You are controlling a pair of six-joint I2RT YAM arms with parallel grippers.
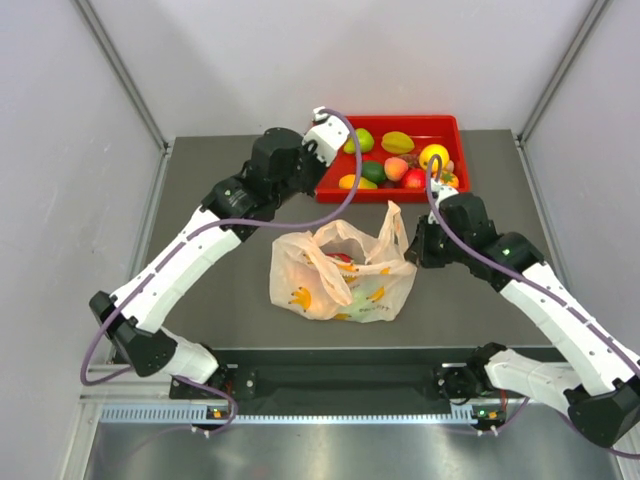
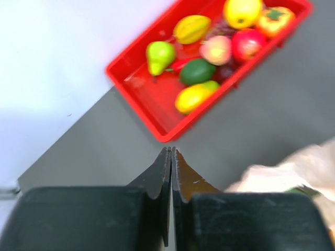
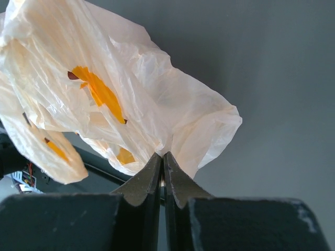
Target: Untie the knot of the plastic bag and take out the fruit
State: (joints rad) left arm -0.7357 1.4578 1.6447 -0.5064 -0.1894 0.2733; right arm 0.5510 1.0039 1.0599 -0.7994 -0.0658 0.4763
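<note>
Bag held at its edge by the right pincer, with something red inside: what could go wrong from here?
1. The right pincer grips only a thin fold of the bag; pulling may let the plastic slip free or tear.
2. The left pincer is shut and empty near the tray, so nothing anchors the bag; it may just drag across the table.
3. The fruit inside could roll out if that side is lifted.
</note>
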